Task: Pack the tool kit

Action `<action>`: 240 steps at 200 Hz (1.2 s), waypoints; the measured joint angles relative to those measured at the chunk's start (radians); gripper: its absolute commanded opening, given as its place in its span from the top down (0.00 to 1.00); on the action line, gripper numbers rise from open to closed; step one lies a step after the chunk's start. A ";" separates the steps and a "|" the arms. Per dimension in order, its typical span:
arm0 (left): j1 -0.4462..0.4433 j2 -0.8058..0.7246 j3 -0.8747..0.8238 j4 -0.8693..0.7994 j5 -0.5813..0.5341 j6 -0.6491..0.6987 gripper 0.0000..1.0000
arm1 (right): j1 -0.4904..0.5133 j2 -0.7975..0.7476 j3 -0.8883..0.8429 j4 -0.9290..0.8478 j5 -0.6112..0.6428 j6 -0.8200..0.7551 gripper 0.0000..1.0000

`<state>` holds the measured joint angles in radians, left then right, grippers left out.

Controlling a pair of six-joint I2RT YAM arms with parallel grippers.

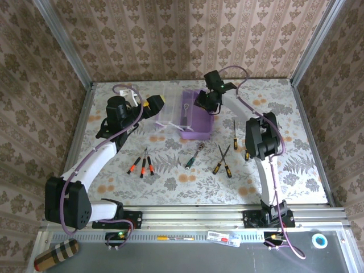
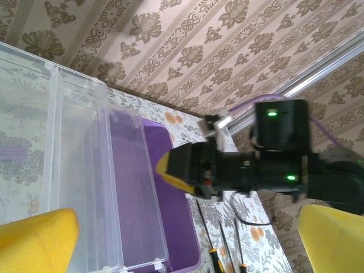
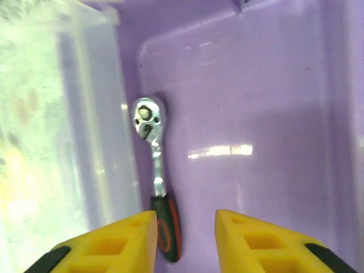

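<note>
Both jaws gape empty by purple case (image 1: 199, 129) on floral table (image 1: 296, 165); wallpapered walls (image 1: 170, 40).

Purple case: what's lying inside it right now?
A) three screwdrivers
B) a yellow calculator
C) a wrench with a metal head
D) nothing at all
C: the right wrist view shows a wrench, with a shiny metal head and a dark handle, lying on the floor of the case, just below the open right gripper.
</note>
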<state>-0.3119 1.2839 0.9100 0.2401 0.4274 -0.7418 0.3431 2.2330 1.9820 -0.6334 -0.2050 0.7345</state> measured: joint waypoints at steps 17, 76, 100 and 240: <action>0.000 0.000 0.000 0.000 0.000 -0.001 0.00 | 0.005 -0.132 -0.097 0.020 0.044 0.011 0.54; -0.005 0.033 0.000 0.013 0.005 -0.025 0.00 | 0.065 -0.497 -0.504 0.122 0.201 0.048 0.47; -0.021 0.061 0.000 0.014 0.003 -0.026 0.00 | 0.143 -0.556 -0.674 0.140 0.266 0.075 0.44; -0.074 0.091 0.000 -0.018 -0.020 0.001 0.00 | 0.421 -0.417 -0.799 0.170 0.389 0.234 0.46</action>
<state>-0.3855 1.3746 0.9100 0.2218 0.4076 -0.7406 0.7643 1.8156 1.1831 -0.4637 0.1837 0.9688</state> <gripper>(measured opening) 0.999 0.552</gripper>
